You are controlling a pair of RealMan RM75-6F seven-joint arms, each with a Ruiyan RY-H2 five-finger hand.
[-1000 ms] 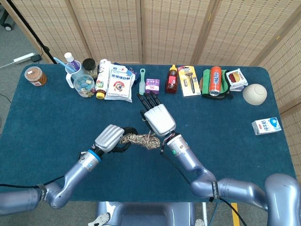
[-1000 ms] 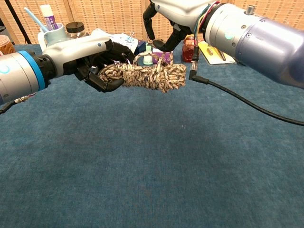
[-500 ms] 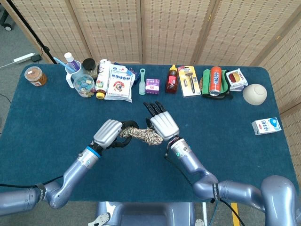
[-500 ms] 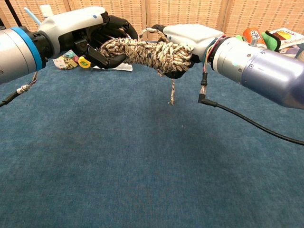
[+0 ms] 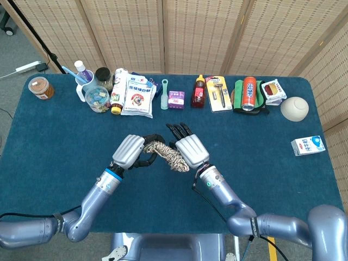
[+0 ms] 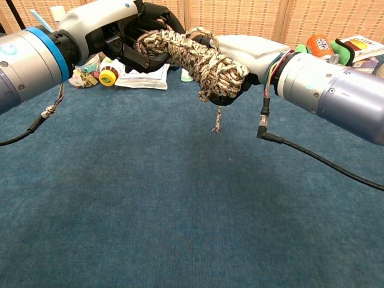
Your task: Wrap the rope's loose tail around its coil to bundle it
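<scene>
The rope coil (image 6: 195,57) is held up in the air above the blue table (image 5: 54,141), near the middle of it, between the two hands. I think it is kept off the cloth so that the tail can pass all the way around the bundle without dragging on the table.

The left hand (image 5: 129,151) grips the left end of the coil; in the chest view its dark fingers (image 6: 129,51) are curled around the rope there, so this hand serves as the anchor. The right hand (image 5: 191,152) passes behind and under the right end of the coil, where the wraps look thicker, and its palm covers part of the bundle from the far side. Only the left hand can therefore be seen clamped on the rope. What exactly the right fingers do at the strand I cannot tell, because the coil hides them.

A short piece of loose tail (image 6: 216,118) hangs straight down under the right end (only a little of it is left free). From this I judge that the wrapping is nearly finished, and the remaining end must be tucked or wound once more.
</scene>
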